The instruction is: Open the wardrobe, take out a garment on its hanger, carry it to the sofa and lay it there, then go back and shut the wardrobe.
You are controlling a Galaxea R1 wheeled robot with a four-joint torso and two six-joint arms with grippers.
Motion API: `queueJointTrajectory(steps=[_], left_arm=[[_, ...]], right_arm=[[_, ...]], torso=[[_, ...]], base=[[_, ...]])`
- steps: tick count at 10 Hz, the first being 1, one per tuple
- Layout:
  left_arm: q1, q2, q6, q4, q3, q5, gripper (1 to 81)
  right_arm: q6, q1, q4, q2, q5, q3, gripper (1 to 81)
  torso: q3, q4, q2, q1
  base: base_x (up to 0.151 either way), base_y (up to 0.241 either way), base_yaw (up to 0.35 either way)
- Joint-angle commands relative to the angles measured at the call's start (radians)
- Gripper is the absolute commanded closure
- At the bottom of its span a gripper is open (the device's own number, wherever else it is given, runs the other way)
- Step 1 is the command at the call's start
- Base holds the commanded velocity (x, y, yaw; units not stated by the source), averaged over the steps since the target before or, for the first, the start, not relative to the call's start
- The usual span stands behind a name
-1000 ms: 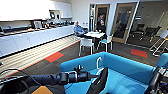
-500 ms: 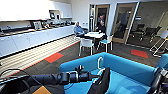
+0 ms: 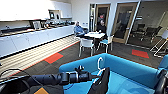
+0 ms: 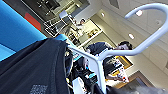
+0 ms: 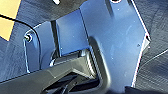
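head: left gripper (image 3: 93,76) clamped on the hanger (image 3: 100,65), garment (image 3: 101,83) dangling at 6 o'clock over the sofa (image 3: 125,67) | left wrist: hanger hook upright, so I'd lower slow, drape flat | right wrist: can't tell the pincer's state

The robot's left arm (image 3: 50,78) reaches from the left, holding a white hanger (image 3: 100,65) with a black garment (image 3: 101,83) over a blue sofa (image 3: 125,68). Far behind, people sit at a white table (image 3: 95,35).

Garment (image 3: 102,83) cut off by bottom edge; left tool (image 3: 96,76) fingers indistinct behind fabric; seated people blurred.
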State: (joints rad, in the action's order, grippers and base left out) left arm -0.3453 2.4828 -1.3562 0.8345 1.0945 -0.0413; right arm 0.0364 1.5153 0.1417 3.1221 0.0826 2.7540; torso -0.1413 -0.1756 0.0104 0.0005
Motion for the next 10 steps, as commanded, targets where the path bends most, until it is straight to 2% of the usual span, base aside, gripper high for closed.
queueJointTrajectory(steps=[1,10], left_arm=[[0.153,0.002,0.009,0.015,-0.034,0.037,81.1],[0.154,0.006,0.009,0.017,-0.034,0.034,81.1]], right_arm=[[0.004,-0.032,0.001,0.009,-0.063,-0.008,1.0],[0.004,-0.029,0.004,0.009,-0.061,-0.008,1.0]], torso=[[0.000,0.000,0.000,0.000],[0.000,0.000,0.000,0.000]], base=[[0.089,0.000,0.000],[0.085,0.000,0.000]])
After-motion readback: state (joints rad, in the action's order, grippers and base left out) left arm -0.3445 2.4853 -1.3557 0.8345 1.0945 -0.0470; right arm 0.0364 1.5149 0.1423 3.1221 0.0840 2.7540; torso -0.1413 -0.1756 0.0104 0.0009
